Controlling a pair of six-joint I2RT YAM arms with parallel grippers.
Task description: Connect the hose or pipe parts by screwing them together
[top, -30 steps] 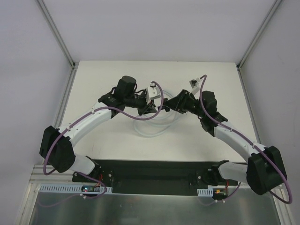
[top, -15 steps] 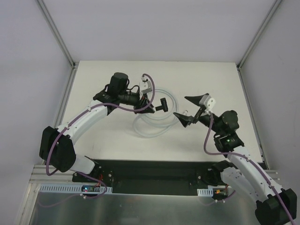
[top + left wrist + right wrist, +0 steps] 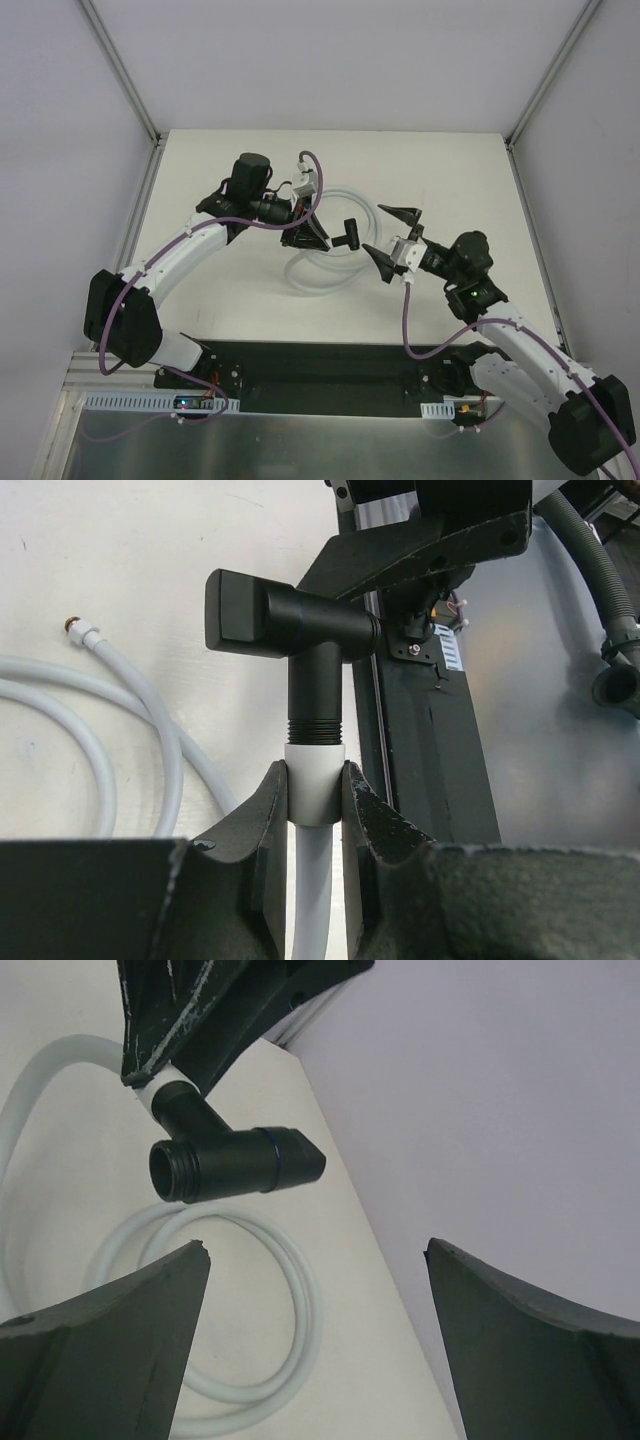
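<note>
My left gripper (image 3: 316,780) is shut on the white end sleeve of the hose (image 3: 316,795). A black T-shaped connector (image 3: 300,630) sits screwed onto that sleeve, just past the fingertips. In the top view the connector (image 3: 347,231) hangs above the table beside the left gripper (image 3: 320,238). The rest of the white hose (image 3: 322,270) lies coiled on the table, and its free end has a small brass fitting (image 3: 75,628). My right gripper (image 3: 373,228) is open, a short way right of the connector and touching nothing. From the right wrist, the connector (image 3: 225,1165) shows its threaded open port above the gripper (image 3: 317,1250).
The cream table (image 3: 470,180) is bounded by white walls and aluminium corner posts (image 3: 120,70). A black base plate (image 3: 320,365) runs along the near edge between the arm bases. Purple cables (image 3: 410,320) loop along both arms.
The right gripper has opened, let go at the connector and pulled back to the right. It now points at the connector again. The left arm still holds the hose end with the connector.
</note>
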